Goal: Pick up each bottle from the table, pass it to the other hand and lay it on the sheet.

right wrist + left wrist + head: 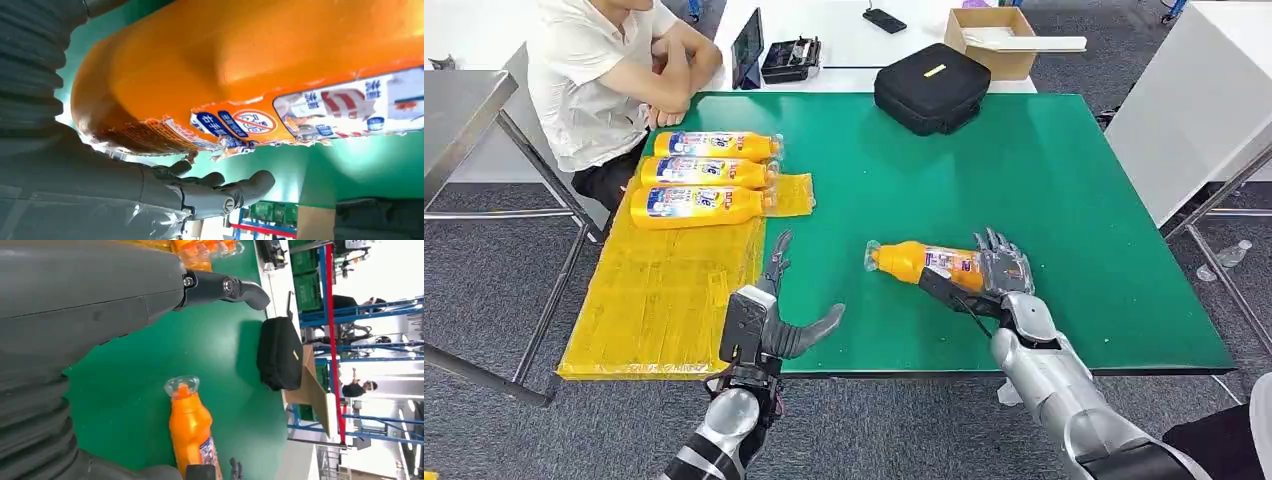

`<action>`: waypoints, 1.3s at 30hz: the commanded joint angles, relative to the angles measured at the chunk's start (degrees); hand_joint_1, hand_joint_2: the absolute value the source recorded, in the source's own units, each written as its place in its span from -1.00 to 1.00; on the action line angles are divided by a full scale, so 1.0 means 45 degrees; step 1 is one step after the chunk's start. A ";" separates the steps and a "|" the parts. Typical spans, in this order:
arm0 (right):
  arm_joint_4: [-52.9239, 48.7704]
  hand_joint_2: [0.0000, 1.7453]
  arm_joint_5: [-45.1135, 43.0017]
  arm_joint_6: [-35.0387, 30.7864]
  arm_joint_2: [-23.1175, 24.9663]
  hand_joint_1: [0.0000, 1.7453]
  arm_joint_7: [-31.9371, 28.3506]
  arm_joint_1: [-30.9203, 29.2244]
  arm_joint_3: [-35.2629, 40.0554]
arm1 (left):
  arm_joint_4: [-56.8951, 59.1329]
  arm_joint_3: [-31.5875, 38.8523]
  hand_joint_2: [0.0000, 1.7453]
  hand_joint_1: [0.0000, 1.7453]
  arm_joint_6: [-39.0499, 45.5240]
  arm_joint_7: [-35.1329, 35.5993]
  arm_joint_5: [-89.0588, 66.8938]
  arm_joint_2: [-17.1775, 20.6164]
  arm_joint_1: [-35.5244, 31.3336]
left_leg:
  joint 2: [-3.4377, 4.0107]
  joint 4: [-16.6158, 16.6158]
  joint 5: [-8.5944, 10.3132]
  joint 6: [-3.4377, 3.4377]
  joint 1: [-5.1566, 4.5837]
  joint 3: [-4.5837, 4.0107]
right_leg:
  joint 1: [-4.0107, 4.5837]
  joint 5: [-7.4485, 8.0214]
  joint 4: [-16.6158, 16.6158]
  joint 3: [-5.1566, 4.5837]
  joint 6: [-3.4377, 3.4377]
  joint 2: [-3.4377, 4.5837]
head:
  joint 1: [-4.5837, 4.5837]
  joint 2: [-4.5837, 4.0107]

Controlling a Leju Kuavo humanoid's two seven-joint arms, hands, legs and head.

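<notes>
— So, how's your right hand (1002,272) doing?

— It's open at the base end of the orange bottle (924,262), which lies on its side over the green table (1044,170), cap pointing at your left hand (769,320).

— And that one?

— Fingers spread, holding nothing, near the yellow sheet (664,290). You'd be gripping far from the middle; the cap end may sag or slip at handover.

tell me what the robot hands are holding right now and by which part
The right robot hand holds nothing yet; it is open at the base end of an orange bottle, cap pointing toward the left robot hand, which is open and holds nothing.
</notes>
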 commanded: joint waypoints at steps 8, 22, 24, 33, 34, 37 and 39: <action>0.2594 1.00 -0.4515 0.3252 -0.0177 1.00 -0.4374 0.0104 -0.1765 | 0.1571 0.0007 1.00 -1.00 -0.0377 -0.0338 0.0496 -0.0394 -0.0538 | -0.0030 -0.0017 0.0027 -0.0025 0.0036 0.0017 | 0.0040 0.0024 -0.0053 0.0042 -0.0043 -0.0045 | -0.0005 0.0000; 0.2104 1.00 -0.5909 0.3345 -0.0496 1.00 -0.4512 0.0558 -0.1554 | 0.1552 -0.0194 1.00 -1.00 -0.0432 -0.0553 0.0833 -0.0330 -0.0611 | 0.0011 -0.0011 0.0016 -0.0016 0.0042 0.0101 | 0.0047 0.0024 -0.0057 0.0095 -0.0026 -0.0013 | 0.0005 0.0000; 0.1916 1.00 -0.6100 0.3435 -0.0652 1.00 -0.4604 0.0600 -0.1511 | 0.1536 -0.0194 1.00 -1.00 -0.0463 -0.0569 0.0887 -0.0357 -0.0651 | 0.0002 -0.0017 0.0024 -0.0020 0.0048 0.0100 | 0.0053 0.0032 -0.0071 0.0101 -0.0033 -0.0023 | 0.0000 0.0000; -0.0835 1.00 -0.8920 0.4960 -0.0104 1.00 -0.6523 0.1012 -0.1191 | 0.1444 0.0728 1.00 -1.00 -0.1461 -0.0657 0.4048 -0.0579 -0.0602 | 0.0055 0.0001 0.0001 -0.0014 0.0031 0.0121 | 0.0037 0.0020 -0.0033 0.0108 -0.0022 0.0036 | 0.0000 0.0000; -0.1224 1.00 -0.9280 0.5179 0.0002 1.00 -0.6312 0.0914 -0.0988 | 0.1699 0.0771 1.00 -1.00 -0.1742 -0.0677 0.4546 -0.0544 -0.0699 | 0.0057 -0.0005 0.0011 -0.0026 0.0041 0.0103 | 0.0047 0.0032 -0.0041 0.0094 -0.0037 0.0036 | 0.0005 0.0000; -0.2128 1.00 -0.9863 0.5061 0.0205 1.00 -0.6398 0.0658 -0.0460 | 0.1893 0.0953 1.00 -1.00 -0.1960 -0.1140 0.5256 -0.0512 -0.0711 | 0.0122 -0.0006 0.0005 -0.0028 0.0038 0.0100 | 0.0044 0.0044 -0.0032 0.0072 -0.0039 0.0103 | 0.0005 0.0000; -0.3005 1.00 -1.0895 0.5728 0.0331 1.00 -0.6401 0.0410 -0.0118 | 0.1914 0.1100 1.00 -1.00 -0.2535 -0.1139 0.6011 -0.0455 -0.0659 | 0.0156 0.0000 -0.0001 -0.0018 0.0021 0.0100 | 0.0026 0.0041 -0.0012 0.0043 -0.0024 0.0152 | 0.0000 0.0000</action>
